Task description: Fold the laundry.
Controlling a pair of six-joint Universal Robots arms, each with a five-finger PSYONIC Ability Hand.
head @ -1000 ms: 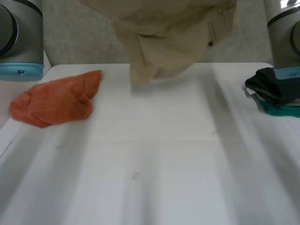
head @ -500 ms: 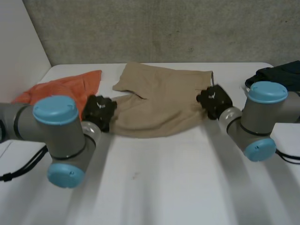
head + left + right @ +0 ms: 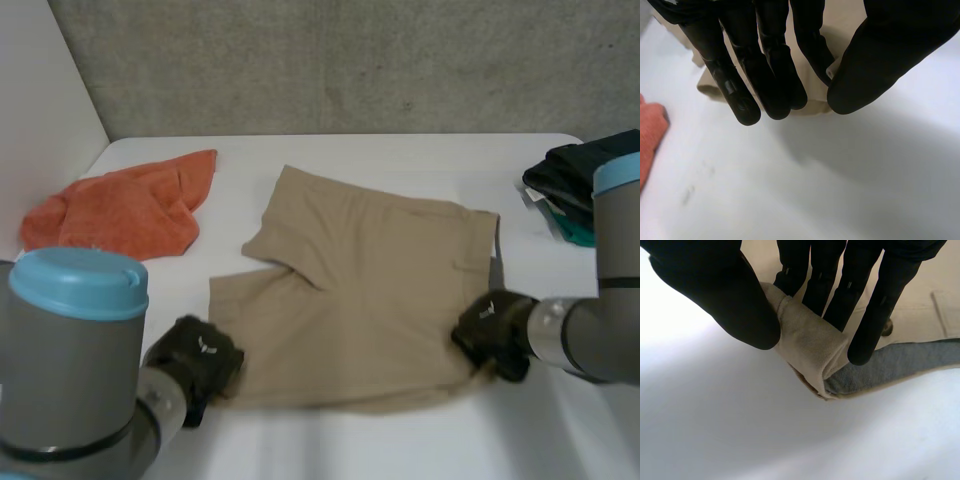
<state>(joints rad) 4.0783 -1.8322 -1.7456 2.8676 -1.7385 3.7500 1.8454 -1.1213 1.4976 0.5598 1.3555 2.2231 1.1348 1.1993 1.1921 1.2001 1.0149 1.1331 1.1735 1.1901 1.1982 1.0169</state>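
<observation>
A pair of tan shorts [image 3: 370, 290] lies spread flat in the middle of the white table [image 3: 400, 450], waistband toward the right. My left hand [image 3: 195, 362] is at the near left corner of the shorts, on a leg hem. In the left wrist view the left hand [image 3: 765, 60] pinches the tan cloth [image 3: 845, 20] between thumb and fingers. My right hand [image 3: 490, 333] is at the near right corner, by the waistband. In the right wrist view the right hand [image 3: 860, 285] pinches a bunched fold of the shorts [image 3: 812, 347] against its thumb.
An orange cloth [image 3: 125, 210] lies crumpled at the back left; it lies well behind my left hand. A pile of dark and teal clothes [image 3: 580, 185] sits at the right edge. A grey wall runs behind the table.
The shorts hung in the air a second ago. Both hands have brought them down and drawn them toward the near edge, and they now lie spread flat.
</observation>
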